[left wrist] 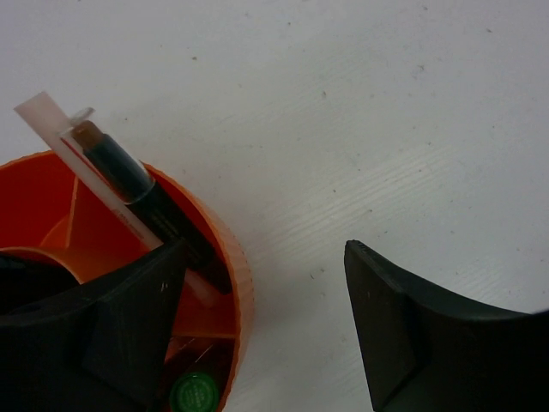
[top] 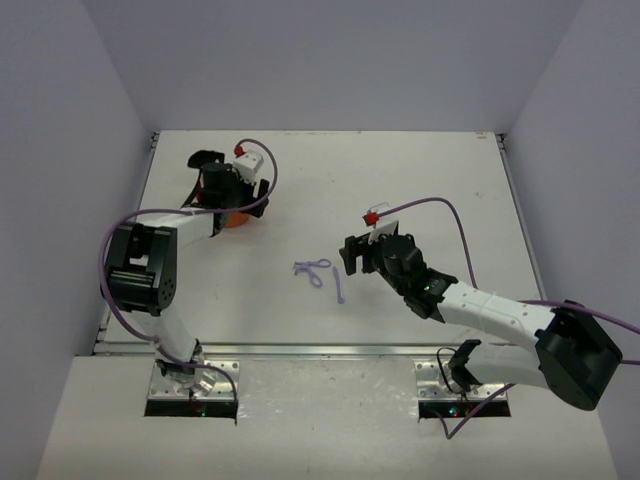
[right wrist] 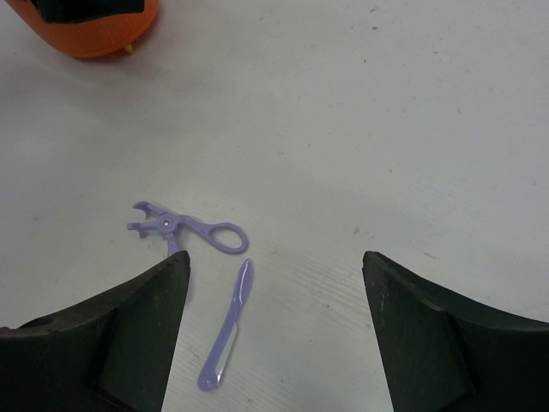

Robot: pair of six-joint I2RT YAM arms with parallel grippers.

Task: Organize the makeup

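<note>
Two pieces of makeup lie mid-table: a lilac looped tool (top: 312, 268) (right wrist: 184, 230) and a slim lilac stick (top: 338, 286) (right wrist: 230, 326). My right gripper (top: 354, 256) (right wrist: 274, 266) hovers open just right of them, with nothing between its fingers. At the back left stands the orange tub (top: 236, 216) (left wrist: 233, 257). It holds a dark pencil (left wrist: 129, 176), a pale stick (left wrist: 43, 116) and a green tube (left wrist: 190, 395). My left gripper (top: 222, 186) (left wrist: 264, 257) is open above the tub's rim, one finger over the inside and one outside.
White side walls rise along the table's left, right and back edges. The right arm's purple cable (top: 450, 215) loops over the table to the right of centre. The tub also shows in the right wrist view's top left corner (right wrist: 94, 34).
</note>
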